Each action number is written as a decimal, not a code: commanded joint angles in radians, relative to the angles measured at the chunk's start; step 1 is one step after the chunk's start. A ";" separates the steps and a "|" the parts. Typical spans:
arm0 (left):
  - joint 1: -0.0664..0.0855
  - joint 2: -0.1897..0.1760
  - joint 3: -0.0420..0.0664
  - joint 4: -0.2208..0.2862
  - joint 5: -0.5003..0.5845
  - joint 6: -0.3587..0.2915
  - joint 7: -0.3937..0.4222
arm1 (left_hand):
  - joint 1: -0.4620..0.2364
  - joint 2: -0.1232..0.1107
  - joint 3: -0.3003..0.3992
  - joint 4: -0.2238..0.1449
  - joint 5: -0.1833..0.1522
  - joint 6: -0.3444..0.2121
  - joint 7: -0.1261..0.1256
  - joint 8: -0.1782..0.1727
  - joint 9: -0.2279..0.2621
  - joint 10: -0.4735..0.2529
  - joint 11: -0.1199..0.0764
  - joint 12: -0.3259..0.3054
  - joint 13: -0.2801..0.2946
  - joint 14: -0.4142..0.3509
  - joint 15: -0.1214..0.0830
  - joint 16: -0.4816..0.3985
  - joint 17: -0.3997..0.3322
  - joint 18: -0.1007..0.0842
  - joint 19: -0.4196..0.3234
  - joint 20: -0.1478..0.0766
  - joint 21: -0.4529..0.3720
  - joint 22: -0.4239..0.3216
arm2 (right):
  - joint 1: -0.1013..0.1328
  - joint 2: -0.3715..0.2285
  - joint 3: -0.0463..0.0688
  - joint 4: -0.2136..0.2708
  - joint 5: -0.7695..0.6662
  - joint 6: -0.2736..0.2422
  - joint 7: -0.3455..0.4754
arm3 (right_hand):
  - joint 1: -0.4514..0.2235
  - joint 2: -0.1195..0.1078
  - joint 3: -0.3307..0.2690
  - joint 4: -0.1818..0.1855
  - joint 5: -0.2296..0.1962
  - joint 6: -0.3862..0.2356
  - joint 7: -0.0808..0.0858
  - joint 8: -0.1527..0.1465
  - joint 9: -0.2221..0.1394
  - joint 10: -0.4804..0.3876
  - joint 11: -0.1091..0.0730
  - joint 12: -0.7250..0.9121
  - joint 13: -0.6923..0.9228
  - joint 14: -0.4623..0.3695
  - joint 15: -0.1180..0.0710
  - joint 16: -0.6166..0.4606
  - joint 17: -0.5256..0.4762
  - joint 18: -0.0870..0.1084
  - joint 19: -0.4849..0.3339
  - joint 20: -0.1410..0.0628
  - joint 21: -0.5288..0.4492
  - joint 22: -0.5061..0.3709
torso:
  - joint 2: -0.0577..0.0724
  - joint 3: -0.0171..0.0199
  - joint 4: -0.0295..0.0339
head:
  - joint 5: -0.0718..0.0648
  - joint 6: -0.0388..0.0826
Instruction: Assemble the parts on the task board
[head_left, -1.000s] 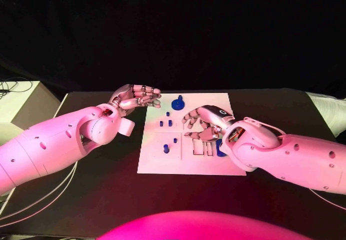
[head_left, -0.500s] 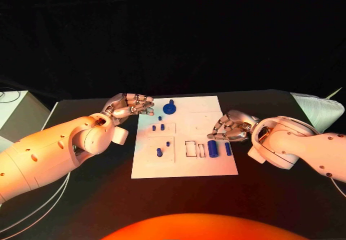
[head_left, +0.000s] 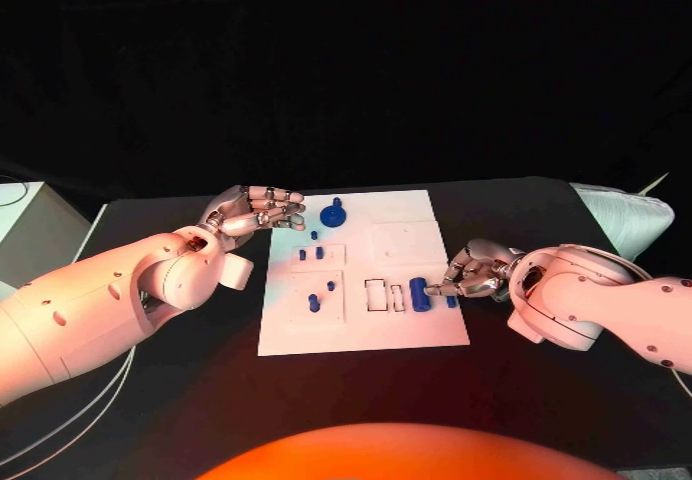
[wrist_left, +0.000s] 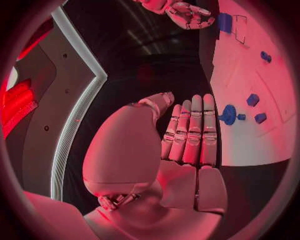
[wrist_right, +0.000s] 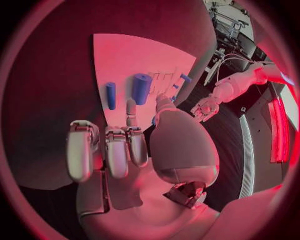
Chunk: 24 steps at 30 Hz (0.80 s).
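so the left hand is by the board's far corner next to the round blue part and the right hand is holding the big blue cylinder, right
Not quite. In the head view the right hand holds nothing; the big blue cylinder lies on the task board beside it. The left hand is by the round blue part.

parts (head_left: 420, 293) on task board (head_left: 404, 241), apparently mid-table (head_left: 188, 370)

The task board (head_left: 411, 234) is a plain white plate on a black table (head_left: 534, 370); the parts (head_left: 420, 294) on it are solid blue, as is the round piece (head_left: 335, 215) at its far edge; both hands, left (head_left: 257, 209) and right (head_left: 475, 272), are silver on white arms.
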 joint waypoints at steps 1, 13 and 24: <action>-0.001 -0.001 0.001 0.006 0.006 0.006 0.009 | -0.009 -0.003 -0.002 0.007 0.003 0.000 -0.006 -0.003 -0.002 0.010 -0.001 -0.001 0.001 0.007 0.002 -0.004 0.001 0.001 0.007 0.000 -0.006 0.000 | -0.010 0.016 -0.002 0.002 -0.084 -0.017 -0.087 | -0.013 0.000 -0.017 0.000 -0.006 0.004 -0.007 0.005 0.001 0.070 -0.004 0.007 0.217 0.106 -0.007 0.003 0.262 -0.015 0.064 -0.009 0.005 0.118 | 0.001 -0.0008 -0.0014 | -0.003 0.000; -0.001 -0.003 0.001 0.011 0.006 0.010 0.007 | -0.011 -0.004 -0.003 0.009 0.003 0.000 -0.006 -0.003 -0.002 0.010 -0.001 -0.002 0.000 0.007 0.002 -0.005 0.002 0.000 0.007 0.000 -0.006 0.000 | -0.041 0.074 -0.004 -0.032 -0.141 -0.058 -0.119 | -0.003 -0.001 -0.034 0.000 0.000 -0.001 -0.006 0.007 0.002 0.061 -0.003 -0.005 0.206 0.106 -0.007 0.003 0.262 -0.014 0.063 -0.008 0.004 0.119 | 0.003 0.0012 0.0000 | -0.001 -0.004; -0.001 -0.006 0.001 0.013 0.006 0.011 0.003 | -0.012 -0.003 -0.002 0.010 0.004 0.001 -0.006 -0.003 -0.002 0.011 -0.001 -0.004 0.000 0.007 0.002 -0.006 0.002 0.001 0.008 0.000 -0.007 -0.001 | -0.055 0.116 -0.004 -0.056 -0.157 -0.111 -0.123 | 0.004 -0.001 -0.049 0.000 0.001 -0.017 0.000 0.003 0.001 0.049 0.002 -0.020 0.193 0.106 -0.003 0.003 0.262 -0.014 0.062 -0.006 0.003 0.119 | 0.006 0.0014 0.0015 | -0.002 -0.005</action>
